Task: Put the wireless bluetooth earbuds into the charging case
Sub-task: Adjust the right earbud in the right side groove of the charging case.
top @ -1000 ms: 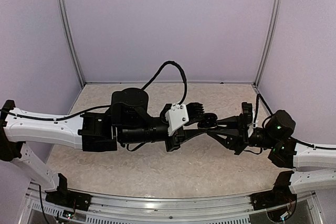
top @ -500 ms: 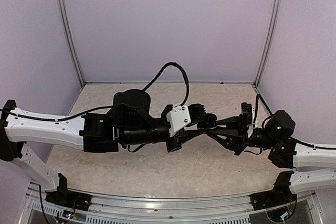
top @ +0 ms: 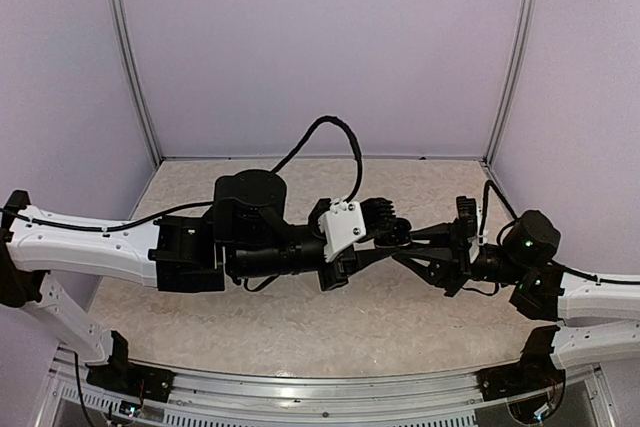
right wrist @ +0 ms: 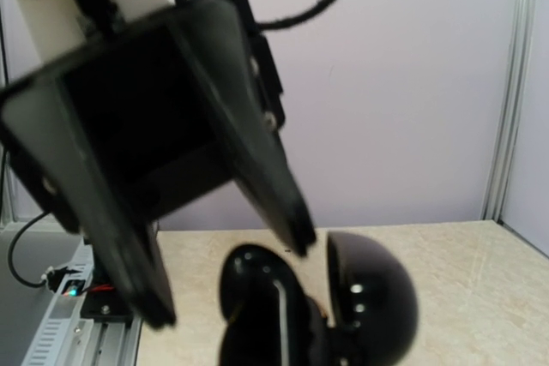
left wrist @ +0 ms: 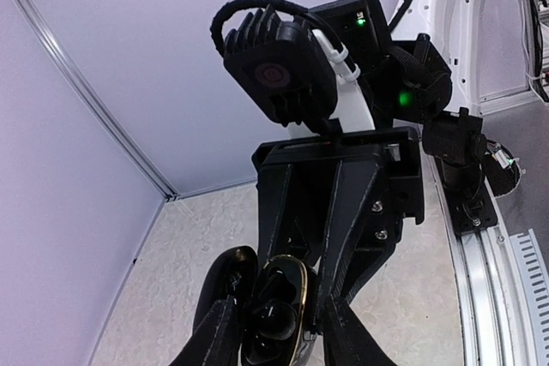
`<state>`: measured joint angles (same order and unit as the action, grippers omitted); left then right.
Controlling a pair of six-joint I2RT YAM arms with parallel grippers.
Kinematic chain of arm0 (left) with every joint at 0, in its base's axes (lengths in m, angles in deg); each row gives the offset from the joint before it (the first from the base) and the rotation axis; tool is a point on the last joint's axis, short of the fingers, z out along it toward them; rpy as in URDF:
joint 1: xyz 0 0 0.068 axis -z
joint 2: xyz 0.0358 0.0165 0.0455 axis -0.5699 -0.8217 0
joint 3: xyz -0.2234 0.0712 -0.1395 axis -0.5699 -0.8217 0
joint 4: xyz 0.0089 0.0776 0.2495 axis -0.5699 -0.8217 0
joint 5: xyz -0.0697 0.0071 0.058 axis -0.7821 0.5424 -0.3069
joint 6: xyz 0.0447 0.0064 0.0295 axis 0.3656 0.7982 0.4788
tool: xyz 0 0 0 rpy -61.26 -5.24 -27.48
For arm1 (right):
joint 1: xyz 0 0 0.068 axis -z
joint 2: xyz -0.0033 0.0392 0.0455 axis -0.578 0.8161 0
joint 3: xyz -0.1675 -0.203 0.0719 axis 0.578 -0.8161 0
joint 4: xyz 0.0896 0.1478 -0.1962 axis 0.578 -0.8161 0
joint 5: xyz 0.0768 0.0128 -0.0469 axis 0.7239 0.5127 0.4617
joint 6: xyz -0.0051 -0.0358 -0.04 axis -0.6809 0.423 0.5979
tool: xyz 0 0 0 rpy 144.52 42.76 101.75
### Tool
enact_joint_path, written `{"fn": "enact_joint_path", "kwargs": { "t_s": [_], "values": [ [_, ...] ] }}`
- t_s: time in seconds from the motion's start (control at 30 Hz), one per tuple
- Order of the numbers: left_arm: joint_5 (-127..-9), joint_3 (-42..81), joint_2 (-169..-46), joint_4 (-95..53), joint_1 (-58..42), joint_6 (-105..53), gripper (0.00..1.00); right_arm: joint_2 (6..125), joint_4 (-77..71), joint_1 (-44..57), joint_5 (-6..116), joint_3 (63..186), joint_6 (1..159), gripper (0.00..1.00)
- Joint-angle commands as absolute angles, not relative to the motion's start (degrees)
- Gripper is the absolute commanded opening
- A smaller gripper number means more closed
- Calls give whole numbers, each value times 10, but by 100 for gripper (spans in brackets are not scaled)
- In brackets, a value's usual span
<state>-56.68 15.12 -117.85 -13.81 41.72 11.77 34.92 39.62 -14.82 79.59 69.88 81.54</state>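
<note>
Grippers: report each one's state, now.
Left gripper: fingers flank the charging case; whether it grips cannot be told.
Right gripper: shut on the charging case.

I'm getting soft, even overhead light, only faint shadows on the table (top: 300, 317). Right wrist view is blurry upper left, with small glare spots on the glossy charging case (right wrist: 369, 297). Top view sharp.

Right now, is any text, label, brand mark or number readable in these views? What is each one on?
No readable text in any view.
Round reddish mark on the black finned box: too blurred to read.
On the black case: no print visible.
</note>
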Motion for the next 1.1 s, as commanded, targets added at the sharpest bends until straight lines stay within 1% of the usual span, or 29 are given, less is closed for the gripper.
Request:
{"fn": "enact_joint_path", "kwargs": {
  "t_s": [0.0, 0.7, 1.07],
  "values": [
    [-558, 173, -1170, -137, 421, 126, 35, 352, 390, -154, 789, 713, 821, 0],
    [-555, 179, -1188, -159, 421, 124, 33, 347, 386, -154, 793, 717, 824, 0],
    [-552, 185, -1193, -162, 419, 126, 26, 347, 381, -154, 795, 718, 825, 0]
  ]
}}
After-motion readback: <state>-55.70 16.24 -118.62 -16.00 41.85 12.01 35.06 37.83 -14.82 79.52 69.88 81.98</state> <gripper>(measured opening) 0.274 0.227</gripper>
